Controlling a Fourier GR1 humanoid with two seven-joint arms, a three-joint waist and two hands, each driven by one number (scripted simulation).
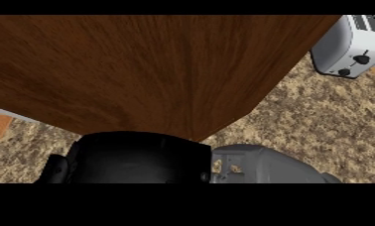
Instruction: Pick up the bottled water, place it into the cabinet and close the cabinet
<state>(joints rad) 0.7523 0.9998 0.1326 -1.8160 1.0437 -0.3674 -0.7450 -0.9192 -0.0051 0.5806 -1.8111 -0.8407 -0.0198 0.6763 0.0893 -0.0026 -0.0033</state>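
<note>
A big brown wooden cabinet door (pixel 154 71) with dark grain fills most of the head view. It runs from the top edge and the left edge, and comes down to a blunt corner near the lower middle. Its right edge slants from the top right down to that corner.

The bottle of water does not show anywhere here, so I cannot tell where it is, which way it points, or how its long side lies.

Just under the door's low corner sits a black hand (pixel 128 158). It looks like a wide dark block, and its top edge meets the door's lower edge. Its fingers are hidden, so I cannot tell if it is spread or curled, or if it has hold of anything. A grey forearm (pixel 267 165) joins it from the right and runs off toward the lower right. I cannot tell which arm this is.

A speckled tan stone bench (pixel 315 116) shows at the right and at the lower left. A silver toaster (pixel 345 46) with black knobs stands on the bench at the upper right, well apart from the hand.
</note>
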